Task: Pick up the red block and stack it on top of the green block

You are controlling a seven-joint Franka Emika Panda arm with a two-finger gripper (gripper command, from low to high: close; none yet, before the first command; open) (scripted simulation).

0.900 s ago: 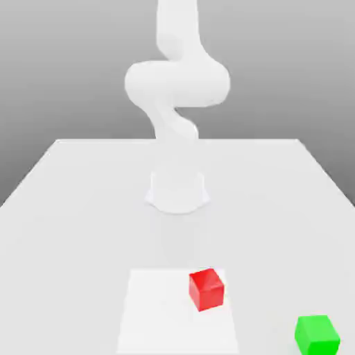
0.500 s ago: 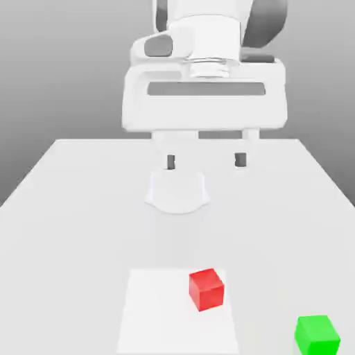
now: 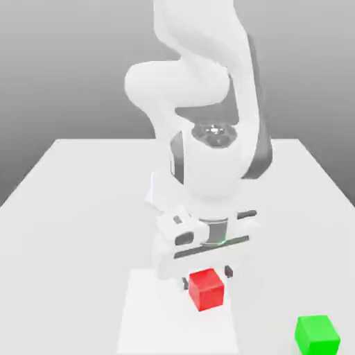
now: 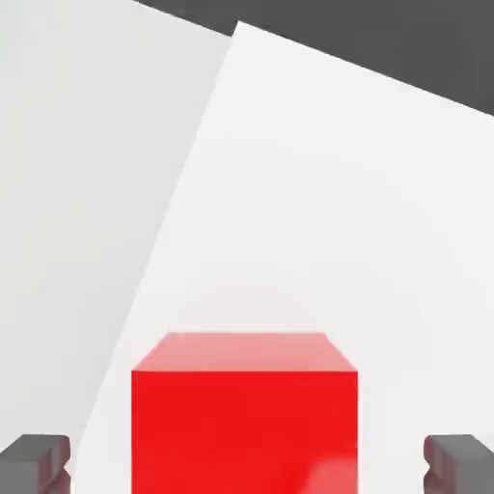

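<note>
1. Here we are, red block (image 3: 206,290) sitting on the white square (image 3: 159,319), close by its edge on the exterior view's right!
2. Our gripper (image 3: 206,277) is right at it, fingers (image 4: 33,465) wide, one each side, clear gaps to the block!
3. And our green block (image 3: 317,335) sits on the table (image 3: 69,243), well apart from that same edge!

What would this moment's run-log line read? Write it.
fingers: open, astride red block | red block: on white square, ungrasped | green block: apart
</note>
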